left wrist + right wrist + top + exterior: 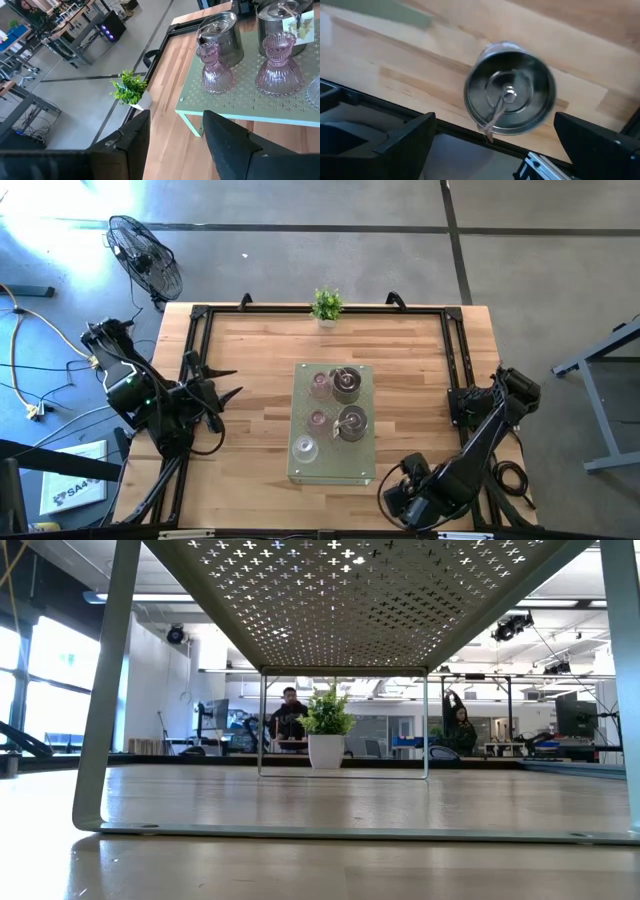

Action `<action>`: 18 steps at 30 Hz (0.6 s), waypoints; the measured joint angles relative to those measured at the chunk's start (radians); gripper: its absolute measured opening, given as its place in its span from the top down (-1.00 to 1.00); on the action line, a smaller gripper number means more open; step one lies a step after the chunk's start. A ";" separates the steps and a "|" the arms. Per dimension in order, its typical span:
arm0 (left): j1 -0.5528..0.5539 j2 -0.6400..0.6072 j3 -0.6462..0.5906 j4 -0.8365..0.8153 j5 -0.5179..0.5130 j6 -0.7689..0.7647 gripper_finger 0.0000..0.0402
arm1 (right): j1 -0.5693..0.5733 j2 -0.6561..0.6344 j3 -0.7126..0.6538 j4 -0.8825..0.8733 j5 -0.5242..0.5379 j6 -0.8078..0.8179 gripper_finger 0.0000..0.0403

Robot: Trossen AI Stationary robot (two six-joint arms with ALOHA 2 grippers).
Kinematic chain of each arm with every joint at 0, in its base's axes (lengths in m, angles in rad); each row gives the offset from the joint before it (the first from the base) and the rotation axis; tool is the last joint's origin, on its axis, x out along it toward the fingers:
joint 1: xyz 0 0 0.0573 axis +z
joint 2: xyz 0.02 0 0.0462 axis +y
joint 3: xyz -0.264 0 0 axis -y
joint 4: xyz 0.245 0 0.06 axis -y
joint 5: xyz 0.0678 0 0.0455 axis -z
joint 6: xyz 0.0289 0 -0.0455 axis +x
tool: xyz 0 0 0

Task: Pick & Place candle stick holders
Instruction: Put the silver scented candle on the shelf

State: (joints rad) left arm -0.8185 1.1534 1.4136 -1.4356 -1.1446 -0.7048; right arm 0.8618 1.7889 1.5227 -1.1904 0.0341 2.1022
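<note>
A pale green perforated stand (pixel 335 473) sits mid-table with several candle stick holders on top: pink glass ones (pixel 320 385) (pixel 279 64), a clear one (pixel 305 448), and silvery metal ones (pixel 352 423) (pixel 223 33). Another silvery metal holder (pixel 510 95) stands upright on the wood near the table's near right edge. My right gripper (pixel 495 117) (pixel 408 486) points down over it, open, a finger on either side without touching. My left gripper (pixel 228 383) (pixel 175 125) hangs open and empty above the table's left side, aimed at the stand.
A small green potted plant (pixel 326 305) (pixel 328 730) stands at the far edge's middle. Black frame rails (pixel 200 330) run along the table's left, far and right sides. A floor fan (pixel 145 255) is off the table. People sit in the room beyond.
</note>
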 joint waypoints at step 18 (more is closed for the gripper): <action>0.000 0.000 0.000 0.030 0.013 0.000 0.12 | -0.069 0.000 -0.120 0.098 -0.123 -0.130 -0.99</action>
State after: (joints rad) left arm -0.8185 1.1538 1.4136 -1.4057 -1.1311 -0.7044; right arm 0.7926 1.7893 1.4029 -1.0922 -0.0892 1.9725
